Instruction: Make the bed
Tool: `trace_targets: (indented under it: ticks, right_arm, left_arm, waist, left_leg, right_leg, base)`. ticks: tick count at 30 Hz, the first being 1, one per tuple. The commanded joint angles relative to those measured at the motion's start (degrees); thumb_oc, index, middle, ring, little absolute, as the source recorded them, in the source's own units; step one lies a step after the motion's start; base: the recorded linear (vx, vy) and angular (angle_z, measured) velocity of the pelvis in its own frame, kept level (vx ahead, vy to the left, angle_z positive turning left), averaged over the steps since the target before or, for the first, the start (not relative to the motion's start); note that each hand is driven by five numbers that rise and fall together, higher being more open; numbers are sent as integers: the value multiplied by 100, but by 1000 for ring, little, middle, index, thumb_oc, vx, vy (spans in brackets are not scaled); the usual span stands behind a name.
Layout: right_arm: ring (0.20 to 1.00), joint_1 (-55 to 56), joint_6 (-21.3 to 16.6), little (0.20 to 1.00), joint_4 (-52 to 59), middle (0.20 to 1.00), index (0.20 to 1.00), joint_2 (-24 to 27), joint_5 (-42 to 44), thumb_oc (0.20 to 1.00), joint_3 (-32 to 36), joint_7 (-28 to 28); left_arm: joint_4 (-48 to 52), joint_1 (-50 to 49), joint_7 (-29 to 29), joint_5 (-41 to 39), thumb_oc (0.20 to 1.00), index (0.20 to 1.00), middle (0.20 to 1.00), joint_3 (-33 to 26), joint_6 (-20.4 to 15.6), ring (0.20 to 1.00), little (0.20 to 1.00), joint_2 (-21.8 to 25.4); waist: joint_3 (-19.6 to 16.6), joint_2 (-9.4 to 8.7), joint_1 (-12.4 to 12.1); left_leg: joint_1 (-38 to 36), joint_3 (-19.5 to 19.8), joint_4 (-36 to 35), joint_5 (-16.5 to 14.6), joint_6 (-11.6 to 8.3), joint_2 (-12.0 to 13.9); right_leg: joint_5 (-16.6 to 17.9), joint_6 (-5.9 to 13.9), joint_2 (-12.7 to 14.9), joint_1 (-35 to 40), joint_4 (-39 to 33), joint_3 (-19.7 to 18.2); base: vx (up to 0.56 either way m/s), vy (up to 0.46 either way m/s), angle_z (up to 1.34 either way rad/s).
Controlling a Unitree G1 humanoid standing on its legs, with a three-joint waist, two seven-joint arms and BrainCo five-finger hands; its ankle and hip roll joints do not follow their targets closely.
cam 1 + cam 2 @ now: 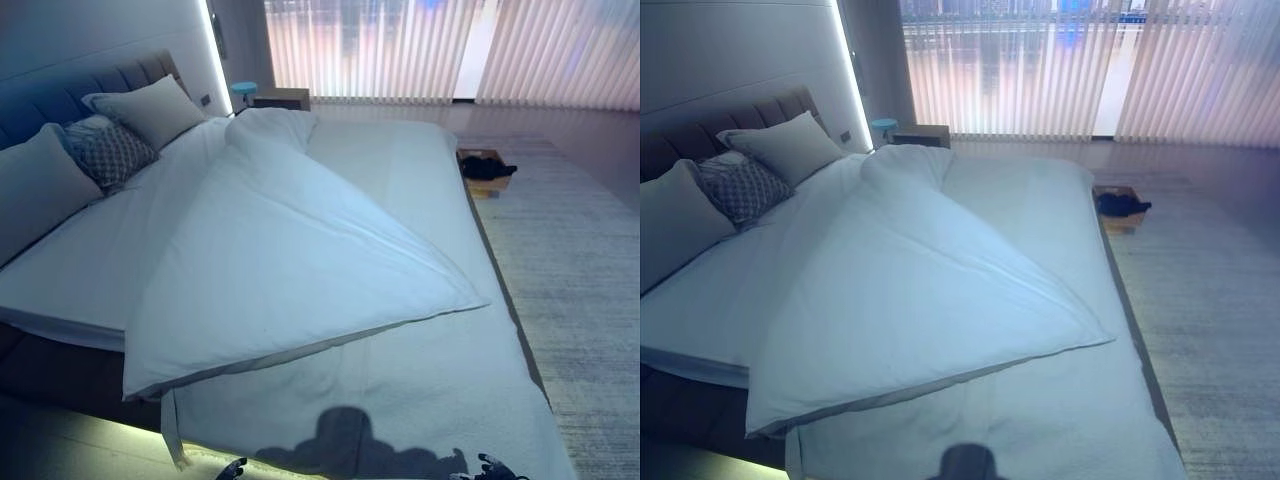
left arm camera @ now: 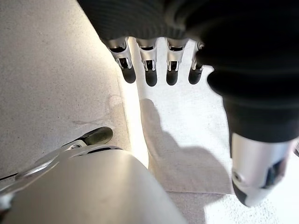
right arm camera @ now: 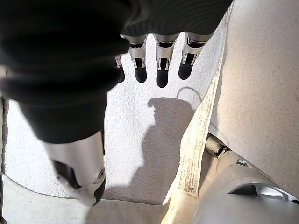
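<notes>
Dim bedroom, vertical blinds (image 1: 400,50) along top; wide white bed (image 1: 420,190) mid-frame, pale duvet (image 1: 290,260) folded diagonally, likely awaiting spreading; left hand (image 2: 149,70), right hand (image 3: 159,65) slack-fingered, empty, bottom edge.

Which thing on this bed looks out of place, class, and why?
The duvet lies askew: it is folded back on a diagonal, one corner pointing to the bed's right edge, so the sheet near the pillows is bare. Both hands hang open, holding nothing.
</notes>
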State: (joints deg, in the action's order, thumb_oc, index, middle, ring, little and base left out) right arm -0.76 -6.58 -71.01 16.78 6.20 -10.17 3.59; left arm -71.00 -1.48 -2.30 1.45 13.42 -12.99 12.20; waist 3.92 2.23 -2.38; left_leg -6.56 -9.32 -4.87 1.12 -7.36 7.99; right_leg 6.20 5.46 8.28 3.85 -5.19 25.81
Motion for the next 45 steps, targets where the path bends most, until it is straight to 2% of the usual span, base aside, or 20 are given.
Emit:
trace_targets:
  ticks: [1, 6, 10, 11, 13, 16, 18, 21, 22, 25, 27, 32, 33, 34, 37, 38, 40, 44, 45]
  right_arm:
    - [1000, -421, -175, 1000, -118, 1000, 1000, -139, -25, 1000, -218, 51]
    - [1000, -422, -165, 1000, -160, 1000, 1000, -191, 35, 1000, -176, 51]
    - [1000, -576, -248, 1000, 93, 1000, 1000, -183, 417, 1000, -55, 124]
    - [1000, -670, -373, 1000, 757, 1000, 1000, -143, 742, 1000, -62, 205]
    - [1000, -632, -504, 1000, 2248, 1000, 1000, 36, 960, 1000, -103, 299]
    - [1000, -578, -629, 1000, 3508, 1000, 1000, 283, 1163, 1000, -64, 247]
    - [1000, -622, -718, 1000, 4330, 1000, 1000, 369, 1340, 1000, 50, 282]
    - [1000, -843, -808, 1000, 4695, 1000, 1000, 370, 1547, 1000, 98, 312]
    - [1000, -1072, -897, 1000, 5134, 1000, 1000, 358, 1750, 1000, 123, 373]
    - [1000, -1267, -942, 1000, 5396, 1000, 1000, 335, 1843, 1000, 112, 482]
    - [1000, -1635, -995, 1000, 5674, 1000, 1000, 252, 1900, 1000, 23, 636]
    - [1000, -2022, -1095, 1000, 5958, 1000, 1000, 127, 2068, 1000, 3, 821]
    - [1000, -2113, -1123, 1000, 6044, 1000, 1000, 89, 2158, 1000, -5, 887]
    - [1000, -2203, -1162, 1000, 6110, 1000, 1000, 27, 2241, 1000, -9, 946]
    - [1000, -2479, -1273, 1000, 6117, 1000, 1000, -171, 2666, 1000, -66, 1074]
    - [1000, -2676, -1361, 1000, 6024, 1000, 1000, -315, 3164, 1000, -105, 1221]
    - [1000, -2870, -1402, 1000, 5902, 1000, 1000, -398, 3456, 1000, -129, 1365]
    - [1000, -3105, -1555, 1000, 5733, 1000, 1000, -533, 4183, 1000, -144, 1307]
    - [1000, -3256, -1653, 1000, 5667, 1000, 1000, -594, 4682, 1000, -164, 1246]
  left_arm:
    - [-40, 347, -17, 83, 1000, 1000, 1000, 102, -184, 1000, 1000, 162]
    - [-198, 359, -68, 17, 1000, 1000, 1000, -28, -111, 1000, 1000, 122]
    - [-72, 452, -277, -635, 1000, 1000, 1000, -321, -70, 1000, 1000, 61]
    - [853, 480, -317, -1282, 1000, 1000, 1000, -326, -246, 1000, 1000, 103]
    - [2558, 382, -315, -1850, 1000, 1000, 1000, -280, -426, 1000, 1000, 380]
    - [4161, 269, -195, -2488, 1000, 1000, 1000, -309, -522, 1000, 1000, 695]
    - [4948, 316, -151, -2967, 1000, 1000, 1000, -311, -544, 1000, 1000, 755]
    - [5316, 508, -141, -3438, 1000, 1000, 1000, -225, -590, 1000, 1000, 682]
    - [5643, 768, -172, -3924, 1000, 1000, 1000, -116, -612, 1000, 1000, 545]
    - [5893, 1018, -224, -4253, 1000, 1000, 1000, -10, -645, 1000, 1000, 439]
    - [5957, 1533, -335, -4735, 1000, 1000, 1000, 227, -709, 1000, 1000, 225]
    - [5984, 2068, -516, -5116, 1000, 1000, 1000, 418, -823, 1000, 1000, 28]
    - [6005, 2159, -549, -5222, 1000, 1000, 1000, 450, -823, 1000, 1000, -23]
    - [6044, 2268, -585, -5290, 1000, 1000, 1000, 498, -834, 1000, 1000, -52]
    - [5983, 2614, -767, -5404, 1000, 1000, 1000, 607, -886, 1000, 1000, -148]
    - [5959, 2812, -926, -5499, 1000, 1000, 1000, 671, -896, 1000, 1000, -207]
    - [5931, 2978, -1057, -5554, 1000, 1000, 1000, 705, -914, 1000, 1000, -237]
    - [5973, 3159, -1199, -5704, 1000, 1000, 1000, 761, -961, 1000, 1000, -307]
    - [6014, 3236, -1265, -5741, 1000, 1000, 1000, 829, -951, 1000, 1000, -315]
  waist:
    - [262, -360, -4]
    - [251, -369, 1]
    - [351, -384, 4]
    - [546, -384, -27]
    - [837, -405, -27]
    - [1156, -436, -53]
    - [1378, -442, -59]
    - [1510, -441, -57]
    - [1717, -431, -52]
    - [1887, -424, -41]
    - [2205, -447, -18]
    - [2421, -483, 44]
    - [2450, -465, 37]
    - [2495, -477, 42]
    - [2582, -520, 71]
    - [2584, -550, 69]
    - [2586, -560, 62]
    - [2587, -563, 49]
    - [2587, -563, 24]
  left_leg:
    - [-104, -84, -2, 60, 79, -171]
    - [-95, -93, -9, 69, 85, -176]
    - [56, -80, 12, 102, 93, -173]
    - [208, -54, 49, 144, 85, -138]
    - [524, 19, 148, 229, 80, -115]
    - [915, 104, 431, 237, 66, -82]
    - [1135, 151, 568, 212, 59, -74]
    - [1293, 156, 586, 233, 72, -104]
    - [1455, 123, 605, 237, 78, -103]
    - [1695, 110, 681, 243, 84, -115]
    - [2154, 156, 974, 211, 90, -97]
    - [2796, 170, 1338, 167, 104, -130]
    - [2865, 194, 1406, 14, 61, -96]
    - [3018, 194, 1474, -1, 73, -105]
    - [3396, 185, 1600, -4, 88, -95]
    - [3644, 199, 1652, -7, 91, -96]
    - [3839, 208, 1682, -2, 87, -89]
    - [4104, 242, 1727, -6, 93, -102]
    - [4253, 251, 1773, -14, 93, -106]
  right_leg:
    - [-31, 591, 366, 266, 44, -67]
    - [-35, 591, 357, 239, 52, -78]
    - [-1, 594, 369, 42, 99, -114]
    - [15, 585, 358, -106, 154, -143]
    - [44, 582, 374, -397, 274, -144]
    - [56, 576, 420, -646, 391, -89]
    - [50, 577, 448, -815, 497, -57]
    - [84, 584, 502, -980, 557, -36]
    - [105, 602, 533, -1220, 670, -44]
    - [89, 601, 604, -1517, 857, -49]
    - [57, 577, 725, -2004, 1216, -45]
    - [50, 569, 847, -2639, 1571, -72]
    - [-74, 650, 831, -2743, 1683, -144]
    - [-65, 646, 854, -2913, 1756, -165]
    - [-58, 631, 887, -3257, 1868, -178]
    - [-52, 626, 909, -3471, 1918, -170]
    - [-52, 621, 930, -3649, 1958, -141]
    - [-47, 609, 952, -3897, 2004, -127]
    - [-46, 604, 966, -4017, 2022, -111]
  base:
    - [0, 0, 0]
    - [0, 0, 0]
    - [-45, -6, -1]
    - [-147, -32, -2]
    - [-229, -41, 0]
    - [-125, -32, 10]
    - [-94, -22, 18]
    - [-89, 22, 2]
    - [-94, 28, 0]
    - [-156, 36, 0]
    - [-163, 10, 9]
    - [-92, 8, 11]
    - [-1, -1, 10]
    - [-38, -1, 6]
    - [-87, -10, 2]
    - [-59, -25, 3]
    - [-37, -27, 4]
    - [-15, -24, 3]
    - [-13, -23, 5]
